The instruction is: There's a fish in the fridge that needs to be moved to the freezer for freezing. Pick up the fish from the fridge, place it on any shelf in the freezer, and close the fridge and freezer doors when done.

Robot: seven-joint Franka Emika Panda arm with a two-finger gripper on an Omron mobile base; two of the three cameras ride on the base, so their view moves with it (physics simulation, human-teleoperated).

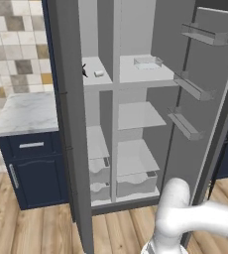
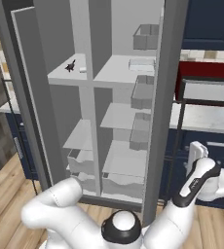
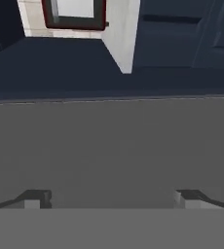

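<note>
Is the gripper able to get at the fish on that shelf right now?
Probably not directly. The open gripper faces the wider door's grey outer panel, and that door stands between it and the fish on the narrower section's shelf. It would need to come round the door's edge.

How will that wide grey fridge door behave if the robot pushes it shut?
The door looks like a stiff flat panel, so it should swing as one piece rather than flex. Its outer face seems smooth, so the open gripper facing it might slide sideways. Being tall and carrying three racks, it is probably fairly heavy and slow to start.
</note>
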